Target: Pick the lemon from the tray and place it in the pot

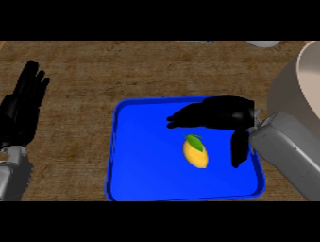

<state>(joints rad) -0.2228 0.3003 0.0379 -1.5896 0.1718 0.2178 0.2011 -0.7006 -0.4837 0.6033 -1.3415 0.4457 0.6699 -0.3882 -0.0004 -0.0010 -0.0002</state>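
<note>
Hovering right hand (214,116) beside lemon (195,152) | fingers spread, holding nothing | risk: closing off-centre may roll lemon across blue tray (148,184)

Lemon (196,152) on blue tray (141,179); right hand (222,113) spread near it, apart; left hand (19,113) rests, fingers (31,78) up; pot (288,99) at right.

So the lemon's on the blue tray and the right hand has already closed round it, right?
Not quite. The lemon is on the blue tray, but the right hand hasn't closed round it. The head view shows the hand open, with its fingers beyond the lemon and its thumb beside it, neither touching.
</note>
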